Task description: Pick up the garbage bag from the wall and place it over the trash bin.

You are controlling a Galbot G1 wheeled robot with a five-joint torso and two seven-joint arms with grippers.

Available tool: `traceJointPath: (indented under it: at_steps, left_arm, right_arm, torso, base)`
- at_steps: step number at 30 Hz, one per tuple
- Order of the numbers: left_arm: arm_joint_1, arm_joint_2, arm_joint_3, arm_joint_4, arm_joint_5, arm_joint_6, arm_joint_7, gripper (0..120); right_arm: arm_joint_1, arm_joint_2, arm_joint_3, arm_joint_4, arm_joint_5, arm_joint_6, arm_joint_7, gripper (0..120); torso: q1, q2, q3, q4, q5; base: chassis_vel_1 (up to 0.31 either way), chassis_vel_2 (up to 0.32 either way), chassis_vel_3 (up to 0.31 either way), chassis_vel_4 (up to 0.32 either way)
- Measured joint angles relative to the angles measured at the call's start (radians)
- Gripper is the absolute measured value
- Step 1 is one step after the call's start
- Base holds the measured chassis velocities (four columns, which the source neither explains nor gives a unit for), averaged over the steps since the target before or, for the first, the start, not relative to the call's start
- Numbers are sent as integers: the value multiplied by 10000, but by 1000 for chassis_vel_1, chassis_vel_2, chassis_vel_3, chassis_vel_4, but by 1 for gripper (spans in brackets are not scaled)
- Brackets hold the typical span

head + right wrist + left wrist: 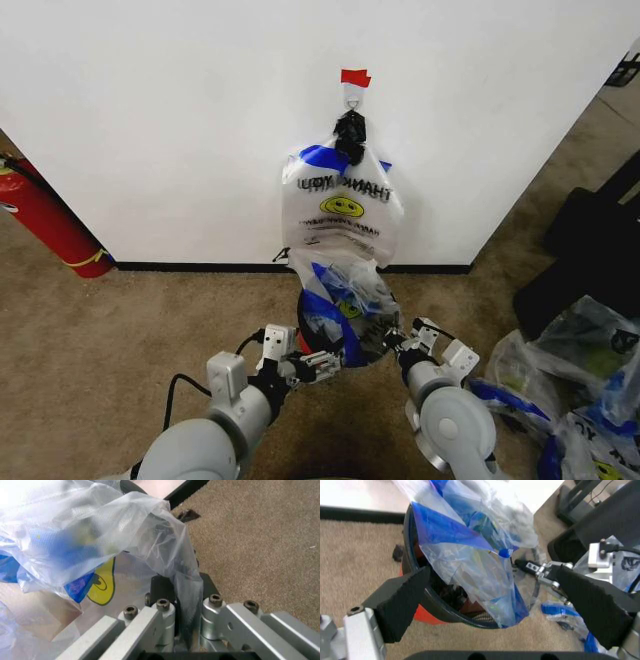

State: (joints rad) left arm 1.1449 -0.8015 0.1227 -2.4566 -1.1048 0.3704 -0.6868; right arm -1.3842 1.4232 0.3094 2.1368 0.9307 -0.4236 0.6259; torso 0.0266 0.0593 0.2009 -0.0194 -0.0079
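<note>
Placement is the step in hand: my right tool [182,630] pinches the garbage bag [345,300] draped at the trash bin [440,609], my left tool [490,603] gapes wide beside the rim, so next I judge the mouth needs spreading over that rim

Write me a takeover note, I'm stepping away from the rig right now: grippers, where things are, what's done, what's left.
Right gripper: shut on the bag, film pinched between its fingers, at the bin's right side.
Left gripper: open, at the bin's near-left rim, holding nothing.
Bag: off the wall, draped on top of the bin; one blue-edged side hangs inside the rim, the rest is bunched above.
Bunch of bags: hanging from the hook on the wall.
Done: bag picked and brought to the bin.
Left: spread the mouth around the whole rim, then release.
</note>
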Motion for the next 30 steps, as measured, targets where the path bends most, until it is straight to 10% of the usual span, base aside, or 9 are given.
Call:
traceJointPath:
  at_steps: [11,30]
  left_arm:
    - [-535,-392,340,799,-52,-121,216,79]
    - [-567,-675,610,1497,-149,-309,361,7]
  right_arm:
    - [158,-37,-193,-109,-69,-174,46,0]
    - [345,208,-304,-264,-133,-244,90,0]
  torso:
    - [0,0,0,1,-2]
    - [1,-2,0,1,-1]
  base:
    - [0,0,0,0]
    - [0,0,0,0]
